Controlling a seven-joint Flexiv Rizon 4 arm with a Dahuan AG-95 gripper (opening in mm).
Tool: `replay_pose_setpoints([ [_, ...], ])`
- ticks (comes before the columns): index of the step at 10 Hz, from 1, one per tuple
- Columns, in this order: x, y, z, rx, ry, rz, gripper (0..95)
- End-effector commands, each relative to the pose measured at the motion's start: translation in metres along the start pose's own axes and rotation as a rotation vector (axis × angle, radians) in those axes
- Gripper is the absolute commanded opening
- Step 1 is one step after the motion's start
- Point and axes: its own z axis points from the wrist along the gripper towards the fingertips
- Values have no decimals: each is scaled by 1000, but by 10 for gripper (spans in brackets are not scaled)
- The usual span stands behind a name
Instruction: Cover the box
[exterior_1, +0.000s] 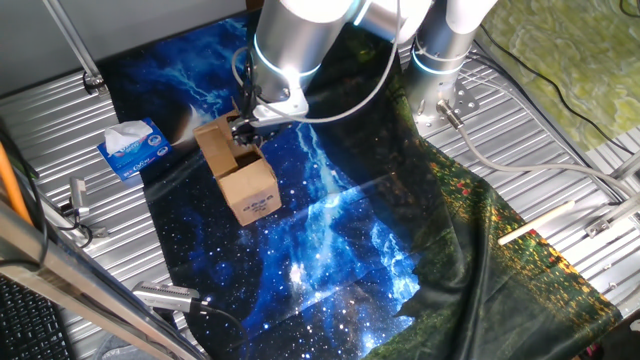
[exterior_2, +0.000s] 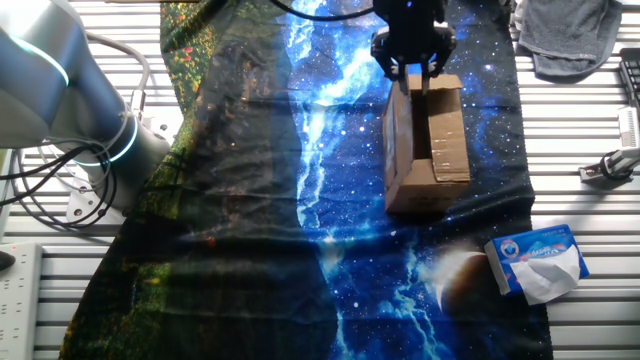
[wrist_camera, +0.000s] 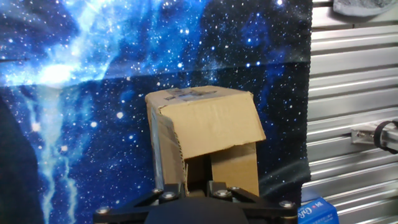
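**Gripper at the rim of the open box**

The box (exterior_1: 245, 180) stood on the starry blue cloth (exterior_1: 330, 240), left of the centre in one fixed view, with its dark printed marks facing the camera. Its top was not closed: one flap (exterior_1: 214, 145) stood up on the left side. The gripper (exterior_2: 413, 70) hung at the upper edge of the box in the other fixed view, its two fingers (exterior_2: 401, 73) a little apart. I could not tell if they touched the cardboard. In the hand view, a flap (wrist_camera: 208, 127) leaned over the opening. The tissue box (exterior_1: 132, 148) lay well apart, at the left of the frame, on the metal table (exterior_1: 60, 140).
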Motion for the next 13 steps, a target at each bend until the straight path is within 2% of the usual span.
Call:
replay_pose_setpoints([
  [1, 0, 1, 0, -3, 2, -4, 190],
  [4, -2, 0, -2, -3, 9, 10, 190],
  [6, -9, -4, 0, -9, 8, 40, 190],
  [7, -13, -6, 2, -11, 8, 51, 0],
  [10, -24, -9, 6, -15, 3, 75, 0],
  [13, -35, -7, 17, -10, 4, 93, 0],
])
